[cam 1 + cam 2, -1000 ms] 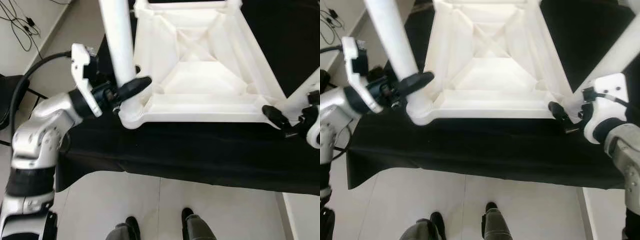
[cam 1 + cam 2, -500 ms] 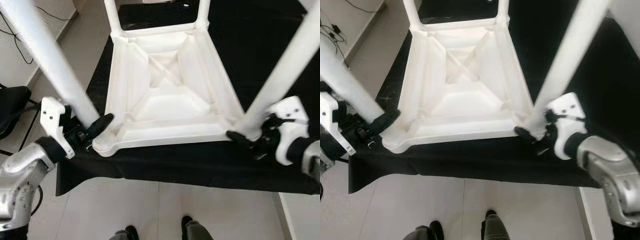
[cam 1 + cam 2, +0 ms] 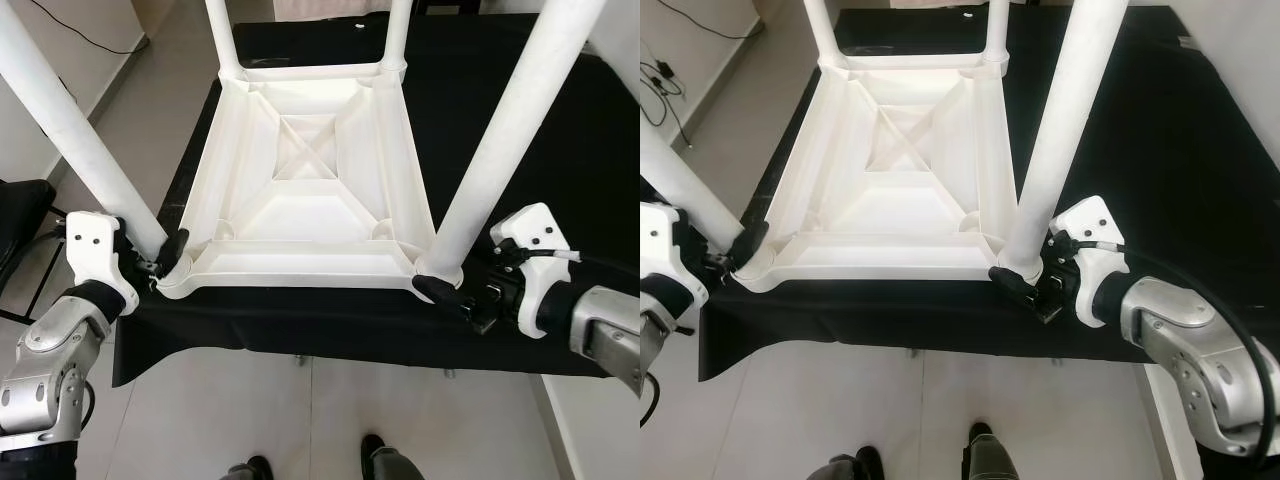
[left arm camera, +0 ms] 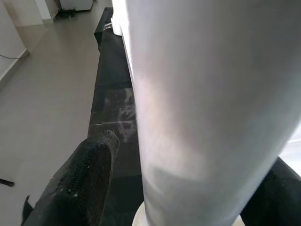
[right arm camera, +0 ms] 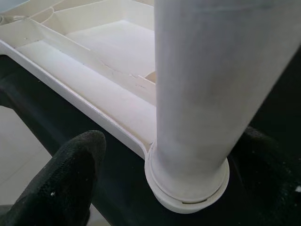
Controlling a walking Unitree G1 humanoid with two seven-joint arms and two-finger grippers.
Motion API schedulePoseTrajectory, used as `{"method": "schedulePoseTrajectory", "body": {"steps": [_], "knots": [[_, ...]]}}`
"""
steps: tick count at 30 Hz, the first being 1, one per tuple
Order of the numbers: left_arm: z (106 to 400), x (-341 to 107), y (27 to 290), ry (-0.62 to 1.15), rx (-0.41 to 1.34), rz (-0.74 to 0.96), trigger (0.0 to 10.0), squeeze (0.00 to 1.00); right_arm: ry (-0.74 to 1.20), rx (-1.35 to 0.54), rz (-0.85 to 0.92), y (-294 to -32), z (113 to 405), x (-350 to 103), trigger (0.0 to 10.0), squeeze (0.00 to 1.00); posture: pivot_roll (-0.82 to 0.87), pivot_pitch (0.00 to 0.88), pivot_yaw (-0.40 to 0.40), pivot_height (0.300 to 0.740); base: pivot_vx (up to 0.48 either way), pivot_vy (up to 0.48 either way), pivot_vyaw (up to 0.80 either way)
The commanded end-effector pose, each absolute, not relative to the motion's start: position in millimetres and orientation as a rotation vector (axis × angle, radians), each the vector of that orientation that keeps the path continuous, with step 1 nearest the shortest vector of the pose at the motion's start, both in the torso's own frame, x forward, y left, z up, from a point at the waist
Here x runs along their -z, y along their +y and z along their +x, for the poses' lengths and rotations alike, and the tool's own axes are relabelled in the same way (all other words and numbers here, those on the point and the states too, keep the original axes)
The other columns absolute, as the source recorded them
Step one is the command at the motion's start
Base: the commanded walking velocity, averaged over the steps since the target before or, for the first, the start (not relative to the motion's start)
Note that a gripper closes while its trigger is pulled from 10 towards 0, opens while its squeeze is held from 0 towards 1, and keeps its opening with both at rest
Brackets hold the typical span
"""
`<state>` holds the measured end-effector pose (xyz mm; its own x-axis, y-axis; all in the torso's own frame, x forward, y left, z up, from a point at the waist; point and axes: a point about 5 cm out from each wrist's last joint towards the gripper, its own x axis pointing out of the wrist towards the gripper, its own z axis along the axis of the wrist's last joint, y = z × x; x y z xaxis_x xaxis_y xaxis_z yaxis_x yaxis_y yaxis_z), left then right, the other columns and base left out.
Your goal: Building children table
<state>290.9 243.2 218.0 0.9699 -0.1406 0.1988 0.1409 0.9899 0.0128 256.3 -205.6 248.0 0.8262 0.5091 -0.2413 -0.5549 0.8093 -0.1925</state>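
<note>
Head views: white plastic children's table (image 3: 305, 200), upside down on the black-draped worktop (image 3: 560, 140), four white tubular legs upright.
Left tool (image 3: 168, 258) at the near-left leg (image 3: 75, 135) base.
Right tool (image 3: 1025, 290) at the near-right leg (image 3: 1060, 130) base.

Left wrist view: black fingers (image 4: 82, 181) either side of the leg, spread to its width; contact unclear.

Right wrist view: fingers (image 5: 66, 181) straddle the leg socket likewise.

Bright, even daylight; wrist views blurry close-up.
</note>
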Motion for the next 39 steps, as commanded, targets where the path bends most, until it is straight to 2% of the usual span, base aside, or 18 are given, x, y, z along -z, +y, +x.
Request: {"method": "schedulePoseTrajectory", "body": {"steps": [1,5,8,14,20,23,27,28,29,31,39], "knots": [[287,-215,245,-0.196,0.139,-0.018,10.0,0.00,0.177,-0.606,-0.260,-199,252,-246,10.0,0.00,-0.16,0.263,0.026,0.740,0.000,0.000,0.00],[284,-208,222,-0.205,0.227,-0.070,10.0,0.00,0.187,-0.614,-0.244,-199,249,-243,10.0,0.00,-0.16,0.256,0.027,0.740,0.000,0.000,0.00],[285,-200,208,-0.204,0.230,-0.090,10.0,0.00,0.172,-0.596,-0.220,-197,247,-240,10.0,0.00,-0.16,0.241,0.026,0.740,0.000,0.000,0.00],[286,-196,201,-0.216,0.217,-0.112,10.0,0.00,0.105,-0.545,-0.154,-194,248,-241,10.0,0.00,-0.16,0.221,0.024,0.740,0.000,0.000,0.00],[289,-193,194,-0.227,0.229,-0.124,10.0,0.00,0.062,-0.569,-0.129,-190,237,-238,10.0,0.00,-0.16,0.192,0.026,0.740,0.000,0.000,0.00],[291,-193,193,-0.239,0.230,-0.132,10.0,0.00,0.031,-0.650,-0.088,-184,215,-240,10.0,0.00,-0.17,0.175,0.037,0.740,0.000,0.000,0.00],[293,-190,193,-0.240,0.223,-0.126,10.0,0.00,0.003,-0.641,-0.069,-181,209,-242,10.0,0.00,-0.19,0.159,0.051,0.740,0.000,0.000,0.00],[296,-187,191,-0.239,0.223,-0.132,10.0,0.00,-0.049,-0.533,-0.075,-183,211,-251,10.0,0.00,-0.21,0.142,0.067,0.740,0.000,0.000,0.00],[296,-187,191,-0.239,0.223,-0.132,10.0,0.00,-0.049,-0.533,-0.075,-183,211,-251,10.0,0.00,-0.21,0.142,0.067,0.740,0.000,0.000,0.00],[300,-185,188,-0.243,0.229,-0.139,10.0,0.00,-0.100,-0.408,-0.066,-187,214,-260,10.0,0.00,-0.23,0.132,0.078,0.740,0.000,0.000,0.00],[305,-186,183,-0.257,0.247,-0.147,10.0,0.00,-0.146,-0.287,-0.079,-185,216,-272,10.0,0.00,-0.24,0.123,0.087,0.740,0.000,0.000,0.00]]}}
